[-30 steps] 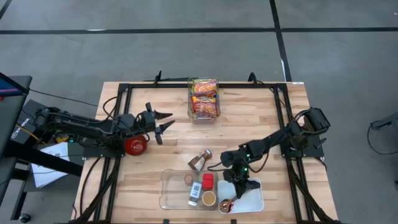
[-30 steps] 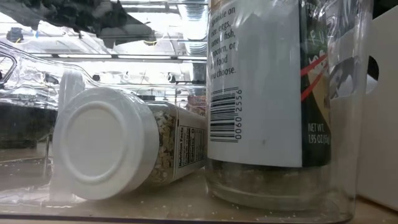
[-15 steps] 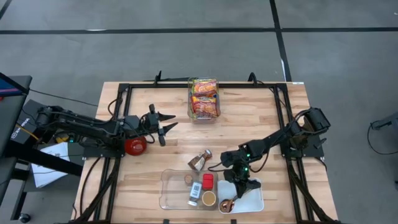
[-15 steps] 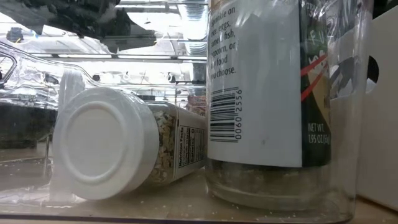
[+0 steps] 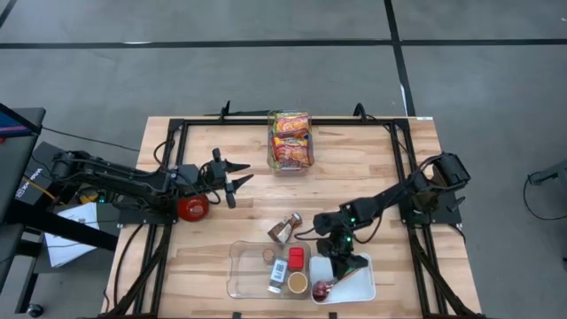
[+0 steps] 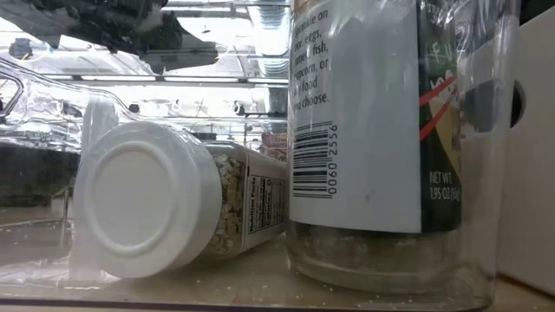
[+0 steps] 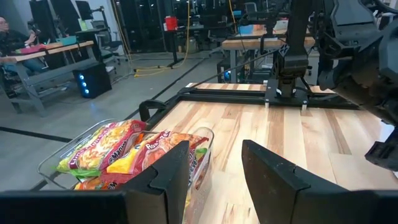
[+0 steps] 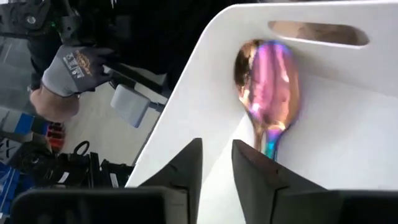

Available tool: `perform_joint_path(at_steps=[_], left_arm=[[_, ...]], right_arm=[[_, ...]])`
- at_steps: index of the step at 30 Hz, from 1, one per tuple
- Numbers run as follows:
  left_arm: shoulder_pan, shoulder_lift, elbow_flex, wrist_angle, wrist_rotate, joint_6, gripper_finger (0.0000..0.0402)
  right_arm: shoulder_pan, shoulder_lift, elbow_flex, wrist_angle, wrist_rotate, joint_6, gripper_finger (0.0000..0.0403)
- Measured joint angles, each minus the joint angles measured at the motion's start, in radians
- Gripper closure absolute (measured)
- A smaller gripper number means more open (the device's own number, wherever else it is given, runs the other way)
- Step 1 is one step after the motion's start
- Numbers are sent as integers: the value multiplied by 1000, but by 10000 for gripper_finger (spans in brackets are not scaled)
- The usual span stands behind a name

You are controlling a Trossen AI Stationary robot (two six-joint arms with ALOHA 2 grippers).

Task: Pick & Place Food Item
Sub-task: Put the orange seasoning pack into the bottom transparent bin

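Observation:
A clear bin of orange noodle packets [image 5: 291, 140] [image 7: 134, 155] stands at the table's far middle. My left gripper [image 5: 235, 175] [image 7: 216, 177] hovers open to the bin's left, holding nothing. A clear tray [image 5: 244, 270] at the near edge holds spice jars [image 5: 277, 275]; one lies on its side [image 6: 143, 199]. Beside it is a white tray [image 5: 363, 285] with an iridescent spoon [image 8: 267, 81] [image 5: 325, 287] lying against a copper-gold one. My right gripper [image 5: 341, 263] [image 8: 217, 165] is over that tray, slightly open, nothing in the gap; the iridescent spoon's handle [image 8: 267, 146] runs behind one finger. My right gripper slants down into the white tray from its far side. The iridescent spoon's handle [image 8: 268, 149] disappears behind one finger [image 8: 273, 180], which hides the spot, so I cannot tell whether it touches the spoon. Nothing sits between the fingers.
A small brown shaker [image 5: 283, 229] lies tipped on the wood between the bin and the trays. A red round object [image 5: 193, 207] sits under my left arm. A black frame [image 5: 266, 121] edges the table. A person's gloved hand [image 8: 71, 68] shows beyond the near edge.
In the high view a second, pinker spoon now lies over the copper one at the white tray's near left corner. My right gripper has stayed over the tray.

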Motion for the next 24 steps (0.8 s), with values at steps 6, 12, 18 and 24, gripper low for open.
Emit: perform_joint_path(at_steps=[6, 12, 18, 24], left_arm=[[0, 0, 0, 0, 0, 1, 261], [0, 0, 0, 0, 0, 8, 261], [0, 0, 0, -5, 0, 13, 261], [0, 0, 0, -11, 78, 33, 261]], right_arm=[[-22, -1, 0, 0, -1, 10, 309], [-48, -35, -2, -25, -1, 21, 308], [-83, -124, 0, -64, 0, 21, 308], [-127, -249, 0, -130, 87, -16, 307]])
